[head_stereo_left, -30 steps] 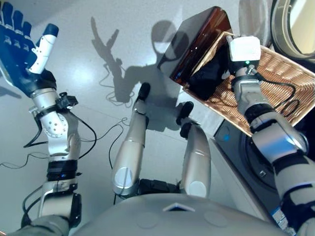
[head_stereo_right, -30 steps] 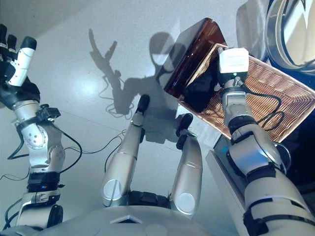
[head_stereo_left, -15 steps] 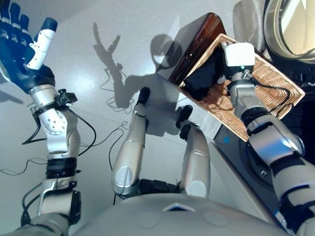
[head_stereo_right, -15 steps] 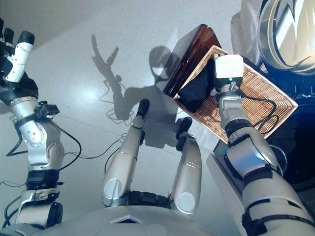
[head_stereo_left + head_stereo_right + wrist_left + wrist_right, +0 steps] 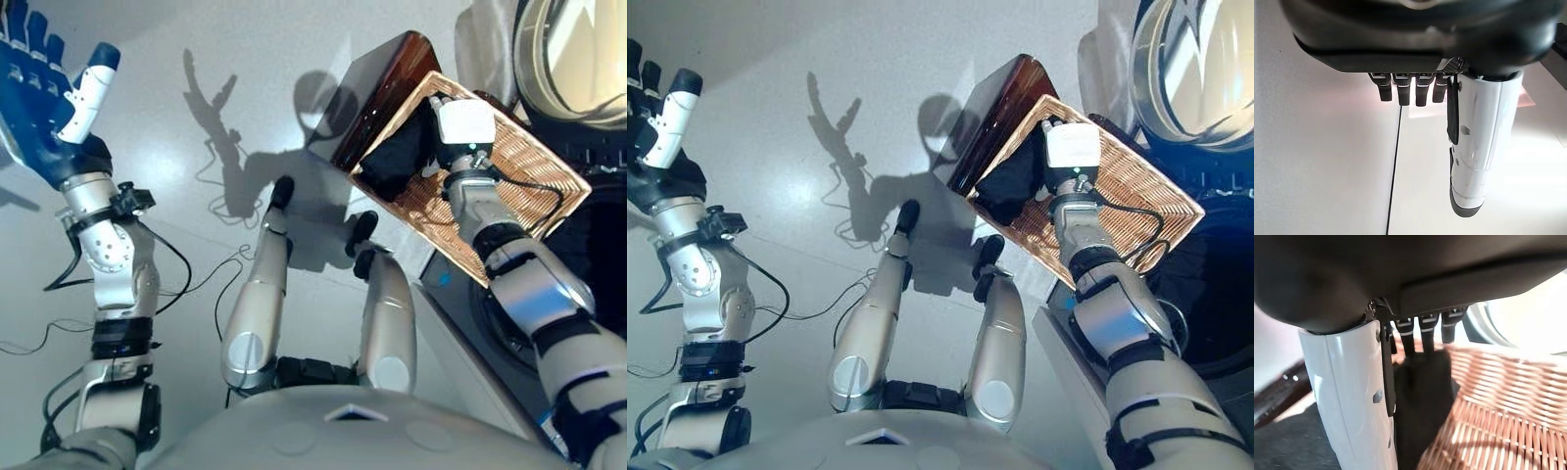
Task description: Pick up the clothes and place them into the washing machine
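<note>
Black clothes (image 5: 397, 157) lie bunched at the near-left end of a wicker basket (image 5: 519, 166) standing beside the washing machine (image 5: 509, 323). My right hand (image 5: 1400, 274) reaches into that basket. Its straight fingers (image 5: 1427, 330) rest on a raised fold of the black cloth (image 5: 1422, 401), and the white-covered thumb stands straight beside it. From the eye views the wrist's white box hides most of this hand. My left hand (image 5: 39, 98) is held high at the far left, open and holding nothing.
The washing machine's round door (image 5: 573, 54) shows at the upper right, just beyond the basket. A dark brown glossy panel (image 5: 377, 88) borders the basket's left side. A grey cloth (image 5: 475, 39) hangs at the top. Pale floor spreads to the left.
The camera has shifted, so the basket and the door sit further left in view. My right hand has stayed on the black clothes. The left hand has barely moved.
</note>
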`<state>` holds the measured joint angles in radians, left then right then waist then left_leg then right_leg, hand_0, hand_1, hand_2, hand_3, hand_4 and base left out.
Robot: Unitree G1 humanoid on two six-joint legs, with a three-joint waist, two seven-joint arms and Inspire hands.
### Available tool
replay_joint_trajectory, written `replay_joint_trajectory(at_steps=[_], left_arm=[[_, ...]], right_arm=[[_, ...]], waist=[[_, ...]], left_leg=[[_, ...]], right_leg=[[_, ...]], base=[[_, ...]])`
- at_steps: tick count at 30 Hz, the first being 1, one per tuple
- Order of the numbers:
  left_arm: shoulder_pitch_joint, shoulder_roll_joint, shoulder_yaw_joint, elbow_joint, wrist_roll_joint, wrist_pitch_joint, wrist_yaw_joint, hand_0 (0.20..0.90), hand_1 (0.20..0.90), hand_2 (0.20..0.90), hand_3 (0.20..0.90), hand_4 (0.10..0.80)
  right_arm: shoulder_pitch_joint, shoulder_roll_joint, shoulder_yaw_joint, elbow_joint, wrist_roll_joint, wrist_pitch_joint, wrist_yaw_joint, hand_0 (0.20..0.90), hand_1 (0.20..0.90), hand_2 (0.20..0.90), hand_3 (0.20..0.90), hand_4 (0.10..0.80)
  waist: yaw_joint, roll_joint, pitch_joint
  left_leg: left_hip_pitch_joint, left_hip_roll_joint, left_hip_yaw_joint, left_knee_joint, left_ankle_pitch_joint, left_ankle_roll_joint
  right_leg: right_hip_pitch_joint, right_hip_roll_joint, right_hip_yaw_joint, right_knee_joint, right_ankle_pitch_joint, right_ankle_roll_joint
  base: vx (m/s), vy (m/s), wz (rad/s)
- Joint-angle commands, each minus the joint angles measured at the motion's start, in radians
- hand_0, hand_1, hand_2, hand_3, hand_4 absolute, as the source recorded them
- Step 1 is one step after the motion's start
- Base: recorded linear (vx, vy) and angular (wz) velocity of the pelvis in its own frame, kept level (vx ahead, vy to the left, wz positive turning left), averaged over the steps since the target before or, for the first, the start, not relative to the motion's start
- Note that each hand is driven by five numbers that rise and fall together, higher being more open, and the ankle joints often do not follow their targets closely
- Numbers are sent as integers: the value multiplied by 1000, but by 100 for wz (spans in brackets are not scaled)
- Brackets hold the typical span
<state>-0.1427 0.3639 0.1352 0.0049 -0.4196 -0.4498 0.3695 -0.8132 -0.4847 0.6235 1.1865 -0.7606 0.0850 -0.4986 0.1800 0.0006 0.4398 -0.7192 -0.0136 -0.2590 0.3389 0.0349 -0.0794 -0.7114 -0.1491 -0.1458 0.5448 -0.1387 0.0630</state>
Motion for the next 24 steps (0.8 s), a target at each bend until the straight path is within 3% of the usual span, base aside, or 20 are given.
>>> replay_joint_trajectory(at_steps=[1, 7, 9, 10, 12, 13, 14, 17, 18, 24], left_arm=[[-6, 33, 45, -116, 21, -140, 3, 900, 900, 900, 900, 800], [-2, 28, 51, -120, 25, -141, 4, 900, 900, 900, 900, 800], [2, 25, 61, -122, 24, -143, 4, 900, 900, 900, 900, 800], [1, 24, 74, -115, 17, -145, 6, 900, 900, 900, 900, 800], [1, 25, 86, -107, 20, -149, 14, 900, 900, 900, 900, 800], [1, 26, 86, -108, 20, -149, 15, 900, 900, 900, 900, 800], [3, 28, 93, -107, 21, -150, 16, 900, 900, 900, 900, 800], [6, 30, 98, -108, 18, -153, 18, 900, 900, 900, 900, 800], [9, 31, 99, -107, 16, -151, 19, 900, 900, 900, 900, 800], [12, 38, 85, -103, 12, -149, 17, 900, 900, 900, 900, 800]], right_arm=[[4, -8, 2, -25, 11, -1, -32, 900, 900, 900, 900, 800], [20, 4, -8, -39, 11, -8, -34, 900, 900, 900, 900, 800], [28, 5, -12, -36, 10, -8, -35, 820, 820, 820, 820, 743], [34, 5, -13, -33, 11, -9, -34, 749, 749, 749, 749, 692], [36, -1, -18, -24, 18, -11, -33, 719, 719, 719, 719, 671], [36, -1, -18, -24, 18, -11, -34, 727, 727, 727, 727, 676], [35, -9, -18, -14, 24, -9, -32, 546, 546, 546, 546, 547], [30, -17, -17, 3, 29, -9, -28, 442, 442, 442, 442, 473], [27, -24, -17, 21, 42, -10, -25, 200, 200, 200, 200, 300], [8, -28, -8, 44, 60, -11, -21, 200, 200, 200, 200, 300]], waist=[[-2, -3, -61], [-1, -5, -53], [0, -3, -50], [0, -4, -46], [-1, -6, -46], [2, -3, -41], [2, -2, -45], [4, 2, -45], [5, 4, -43], [11, 3, -39]], left_leg=[[-8, -23, -4, -13, -37, -3], [-27, -25, -16, -6, -31, -11], [-38, -27, -20, -2, -28, -16], [-51, -27, -20, 4, -28, -19], [-67, -30, -21, 25, -62, -23], [-81, -31, -20, 26, -34, -23], [-96, -36, -21, 49, -69, -24], [-121, -40, -22, 72, -78, -22], [-138, -42, -20, 91, -85, -19], [-158, -47, -13, 118, -101, -8]], right_leg=[[32, 48, -11, -85, 9, 7], [20, 51, -18, -77, 5, 5], [12, 51, -23, -71, 4, 4], [0, 53, -27, -63, -1, 2], [-9, 51, -25, -45, -30, 7], [-20, 49, -33, -47, -5, 2], [-30, 50, -30, -27, -39, 8], [-52, 50, -27, -4, -46, 8], [-69, 48, -25, 14, -52, 10], [-86, 43, -23, 36, -61, 10]], base=[[-45, -43, -2], [-25, -20, 3], [-21, -17, 6], [81, -57, 6], [24, -45, 9], [-18, -12, 18], [-6, -2, 20], [40, 2, 14], [6, 30, 2], [9, 7, 0]])
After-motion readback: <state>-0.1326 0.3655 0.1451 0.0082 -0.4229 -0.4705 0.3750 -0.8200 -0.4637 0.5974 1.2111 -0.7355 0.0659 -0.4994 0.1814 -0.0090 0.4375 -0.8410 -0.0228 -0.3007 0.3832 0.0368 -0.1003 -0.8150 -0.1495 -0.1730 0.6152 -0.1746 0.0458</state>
